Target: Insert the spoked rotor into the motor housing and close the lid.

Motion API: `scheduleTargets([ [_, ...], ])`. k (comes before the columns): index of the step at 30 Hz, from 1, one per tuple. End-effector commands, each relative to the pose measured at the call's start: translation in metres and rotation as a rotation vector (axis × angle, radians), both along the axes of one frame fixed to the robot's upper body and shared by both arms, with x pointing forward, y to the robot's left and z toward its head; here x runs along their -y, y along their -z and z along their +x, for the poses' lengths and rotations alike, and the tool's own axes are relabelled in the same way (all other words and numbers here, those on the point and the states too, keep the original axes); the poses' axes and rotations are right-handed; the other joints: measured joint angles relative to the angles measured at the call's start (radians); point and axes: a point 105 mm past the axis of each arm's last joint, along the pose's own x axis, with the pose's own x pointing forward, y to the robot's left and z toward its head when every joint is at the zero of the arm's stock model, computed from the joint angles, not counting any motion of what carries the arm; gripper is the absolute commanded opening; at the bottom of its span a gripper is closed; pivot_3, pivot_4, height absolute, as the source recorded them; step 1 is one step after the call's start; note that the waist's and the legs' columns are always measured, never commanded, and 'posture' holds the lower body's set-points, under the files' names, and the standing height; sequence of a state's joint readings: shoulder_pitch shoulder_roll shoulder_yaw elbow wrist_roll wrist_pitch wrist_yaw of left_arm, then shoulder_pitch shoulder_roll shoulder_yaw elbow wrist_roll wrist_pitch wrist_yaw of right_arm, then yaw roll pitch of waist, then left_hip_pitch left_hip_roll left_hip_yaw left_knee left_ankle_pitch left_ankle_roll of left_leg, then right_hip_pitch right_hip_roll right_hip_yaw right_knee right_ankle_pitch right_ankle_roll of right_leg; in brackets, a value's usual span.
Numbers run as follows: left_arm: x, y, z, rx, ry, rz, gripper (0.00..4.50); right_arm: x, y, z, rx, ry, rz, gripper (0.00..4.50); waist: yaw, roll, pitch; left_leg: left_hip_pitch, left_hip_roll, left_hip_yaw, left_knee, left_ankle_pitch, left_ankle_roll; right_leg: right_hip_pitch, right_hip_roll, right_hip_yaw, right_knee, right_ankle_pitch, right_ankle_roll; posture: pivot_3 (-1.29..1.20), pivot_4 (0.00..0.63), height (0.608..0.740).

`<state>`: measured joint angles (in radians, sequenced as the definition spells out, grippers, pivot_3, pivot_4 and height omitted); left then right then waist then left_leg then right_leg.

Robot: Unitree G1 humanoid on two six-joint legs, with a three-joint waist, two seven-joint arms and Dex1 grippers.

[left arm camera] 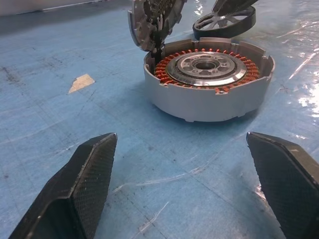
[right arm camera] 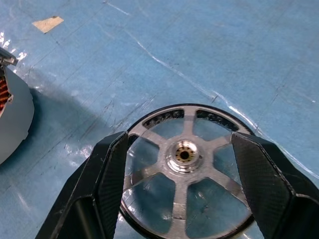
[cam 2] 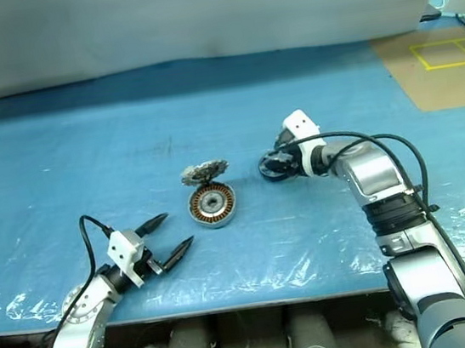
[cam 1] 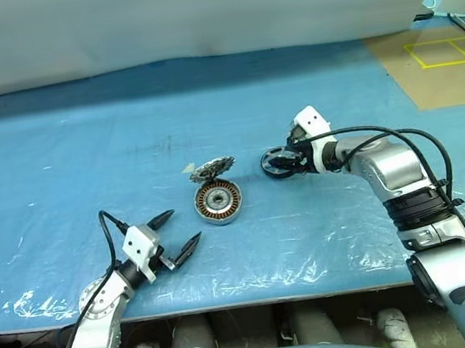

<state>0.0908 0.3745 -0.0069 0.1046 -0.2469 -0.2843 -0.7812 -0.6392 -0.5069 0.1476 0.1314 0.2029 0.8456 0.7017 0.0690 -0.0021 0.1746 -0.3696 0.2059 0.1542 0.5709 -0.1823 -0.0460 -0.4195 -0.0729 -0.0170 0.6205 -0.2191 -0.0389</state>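
I'm seeing crinkled blue plastic covering the tabletop (cam 1: pixel 57 145), the copper-wound motor housing (cam 1: pixel 218 202) sitting lid (cam 1: pixel 212 169) up, left tool (cam 1: pixel 177 231) gaping nearby, right tool (right arm camera: pixel 182 164) straddling the black spoked rotor (right arm camera: pixel 187 174) just beside it, fingers apart.

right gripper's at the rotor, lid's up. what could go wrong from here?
1. The right gripper straddles the rotor at its rim; a thin flat wheel could slip or tilt when lifted.
2. The lid stands raised over the housing rim; the rotor could knock it on the way in.
3. The left gripper hangs open short of the housing, so nothing steadies it.
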Motion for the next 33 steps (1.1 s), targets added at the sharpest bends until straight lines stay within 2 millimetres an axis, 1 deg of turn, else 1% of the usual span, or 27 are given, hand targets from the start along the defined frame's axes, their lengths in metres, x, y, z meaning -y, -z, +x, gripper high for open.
scheduleTargets([
  [1,-0.003,-0.002,0.001,0.028,-0.009,0.001,4.39,0.001,0.0,-0.003,0.022,-0.019,-0.026,3.39,0.0,0.0,0.0,0.0,0.0,0.0,0.0,0.0,0.0,0.0,0.0,0.0,0.0,0.0,0.0,0.0,0.15,0.74],
  [6,-0.004,0.004,0.002,0.022,-0.012,0.002,4.39,0.005,0.007,-0.008,0.019,-0.017,-0.051,3.39,0.0,0.0,0.0,0.001,0.0,0.0,0.0,0.0,0.0,0.0,0.0,0.0,0.0,0.0,0.0,0.0,0.15,0.74],
  [9,-0.004,-0.004,0.002,0.035,-0.005,-0.001,4.39,0.008,0.006,-0.009,0.024,0.001,-0.045,3.39,0.0,0.0,0.0,0.001,0.0,0.0,0.0,0.0,0.0,0.001,0.0,0.0,0.0,0.0,0.0,0.0,0.15,0.74],
  [10,-0.004,-0.007,0.002,0.039,-0.003,-0.001,4.39,0.008,0.004,-0.009,0.034,0.006,-0.036,3.39,0.0,0.0,0.0,0.001,0.0,0.0,0.0,0.0,0.0,0.001,0.0,0.0,0.0,0.0,0.0,0.0,0.15,0.74],
  [14,-0.003,-0.013,-0.001,0.04,0.005,-0.001,4.39,0.005,-0.018,-0.004,0.097,0.031,0.035,3.39,0.0,0.0,0.0,0.001,0.0,0.0,0.0,0.0,0.0,0.001,0.0,0.0,0.0,0.0,0.0,0.0,0.15,0.74],
  [18,0.0,-0.011,-0.001,0.031,0.008,-0.001,4.39,0.006,-0.024,-0.003,0.111,0.05,0.043,3.39,0.0,0.0,0.0,0.0,0.0,0.0,0.0,0.0,0.0,0.0,0.0,0.0,0.0,0.0,0.0,0.0,0.15,0.74],
  [20,0.002,-0.01,-0.002,0.029,0.009,-0.001,4.39,0.007,-0.024,-0.004,0.104,0.058,0.04,3.39,0.0,0.0,0.0,0.001,0.0,0.0,0.0,0.0,0.0,0.0,0.0,0.0,0.0,0.0,0.0,0.0,0.15,0.74],
  [23,0.003,-0.002,-0.003,0.018,0.006,-0.002,4.39,0.007,-0.015,-0.01,0.059,0.052,0.018,3.39,0.0,0.0,0.0,0.0,0.0,0.0,0.0,0.0,0.0,0.0,0.0,0.0,0.0,0.0,0.0,0.0,0.15,0.74],
  [25,0.003,-0.002,-0.003,0.019,0.006,-0.003,4.39,0.006,-0.01,-0.013,0.038,0.047,0.003,3.39,0.0,0.0,0.0,0.0,0.0,0.0,0.0,0.0,0.0,0.0,0.0,0.0,0.0,0.0,0.0,0.0,0.15,0.74],
  [29,0.002,-0.006,-0.004,0.025,0.006,-0.006,4.39,0.004,-0.006,-0.016,0.016,0.047,-0.001,3.39,0.0,0.0,0.0,0.001,0.0,0.0,-0.001,0.0,0.0,0.0,0.0,0.0,-0.001,0.0,0.0,0.0,0.15,0.74],
  [32,0.003,-0.013,-0.003,0.035,0.006,-0.01,4.39,0.004,-0.003,-0.016,0.007,0.052,-0.009,3.39,0.0,0.0,0.0,0.001,0.0,0.0,-0.001,0.0,0.0,0.0,0.0,0.0,-0.001,0.0,0.0,0.0,0.15,0.74],
  [33,0.003,-0.015,-0.003,0.038,0.007,-0.011,4.39,0.005,-0.002,-0.016,0.004,0.056,-0.013,3.23,0.0,0.0,0.0,0.0,0.0,0.0,-0.001,0.0,0.0,0.0,0.0,0.0,-0.001,0.0,0.0,0.0,0.15,0.74],
])
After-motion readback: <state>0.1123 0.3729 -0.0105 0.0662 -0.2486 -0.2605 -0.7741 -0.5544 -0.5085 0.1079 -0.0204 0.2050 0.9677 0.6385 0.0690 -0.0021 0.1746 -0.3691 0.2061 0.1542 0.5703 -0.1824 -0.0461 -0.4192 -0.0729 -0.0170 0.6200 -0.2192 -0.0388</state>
